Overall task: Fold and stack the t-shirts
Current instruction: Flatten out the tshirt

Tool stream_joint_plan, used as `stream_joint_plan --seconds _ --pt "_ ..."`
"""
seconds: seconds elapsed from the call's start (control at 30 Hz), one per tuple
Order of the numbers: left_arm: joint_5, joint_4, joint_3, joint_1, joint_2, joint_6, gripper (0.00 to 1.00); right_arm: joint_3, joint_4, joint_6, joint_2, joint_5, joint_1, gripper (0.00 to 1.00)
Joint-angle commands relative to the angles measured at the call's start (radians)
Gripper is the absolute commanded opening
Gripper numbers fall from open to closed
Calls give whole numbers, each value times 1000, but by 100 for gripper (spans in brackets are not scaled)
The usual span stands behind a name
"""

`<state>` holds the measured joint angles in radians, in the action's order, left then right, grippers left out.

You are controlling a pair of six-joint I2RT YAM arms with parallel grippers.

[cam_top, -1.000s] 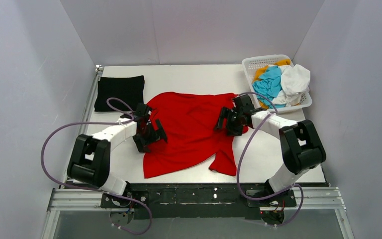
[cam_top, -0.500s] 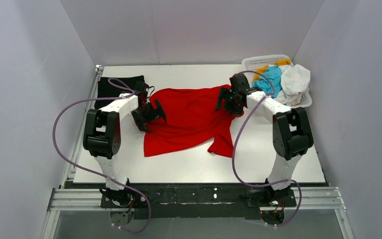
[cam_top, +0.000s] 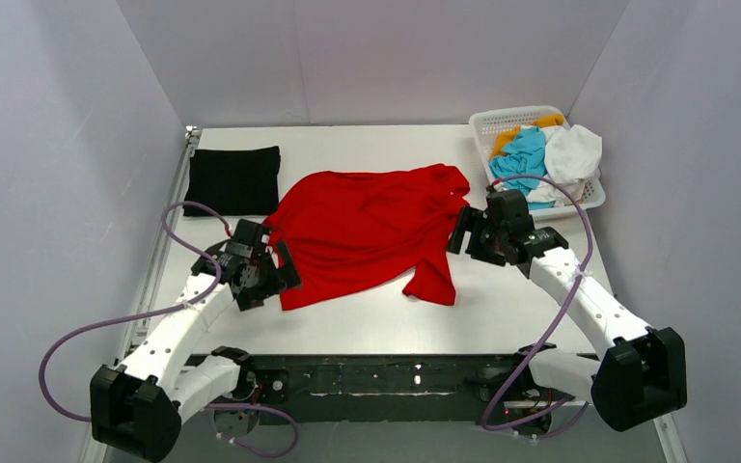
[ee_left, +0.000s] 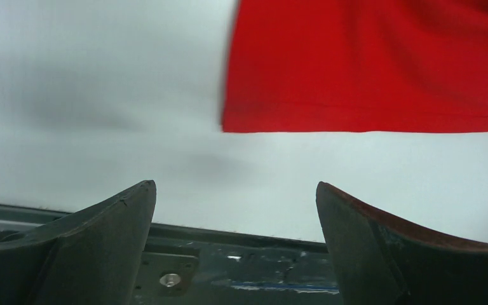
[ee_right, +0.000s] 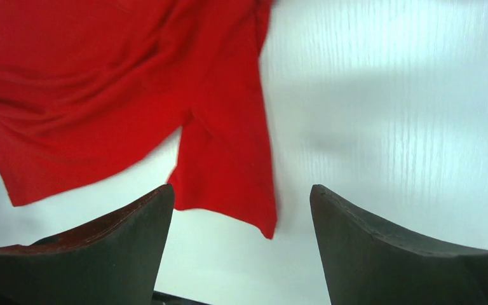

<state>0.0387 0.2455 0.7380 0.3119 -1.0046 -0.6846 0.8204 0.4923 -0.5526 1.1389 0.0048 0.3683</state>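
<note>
A large red t-shirt (cam_top: pixel 367 227) lies spread and wrinkled across the middle of the table, one sleeve (cam_top: pixel 432 280) pointing toward the near edge. A black folded t-shirt (cam_top: pixel 234 179) rests at the back left. My left gripper (cam_top: pixel 268 278) hovers open just off the red shirt's near-left hem (ee_left: pixel 368 63), holding nothing (ee_left: pixel 235 185). Open and empty as well, my right gripper (cam_top: pixel 470 238) hangs by the shirt's right side; its wrist view (ee_right: pixel 241 188) shows the sleeve (ee_right: pixel 229 171) below it.
A white lattice basket (cam_top: pixel 516 114) at the back right holds cyan (cam_top: pixel 521 159), white (cam_top: pixel 571 154) and orange (cam_top: pixel 507 138) shirts. Grey walls enclose the table on three sides. A metal rail (cam_top: pixel 386 376) runs along the near edge.
Both arms went out to the red shirt's far corners and have now drawn back toward the near edge, off the cloth. The shirt lies farther back and more bunched than before.
</note>
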Motion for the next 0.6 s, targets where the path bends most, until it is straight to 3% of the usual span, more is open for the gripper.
stream_joint_plan --seconds 0.0,0.23,0.57 --pt "50 99 -67 7 -45 11 97 -62 -13 -43 -60 6 -1 86" --pt "21 -80 -99 6 -163 31 76 -92 -22 -56 -77 2 -1 85" --pt "-12 -150 -74 9 -346 25 53 -130 -25 -64 -97 4 -2 85"
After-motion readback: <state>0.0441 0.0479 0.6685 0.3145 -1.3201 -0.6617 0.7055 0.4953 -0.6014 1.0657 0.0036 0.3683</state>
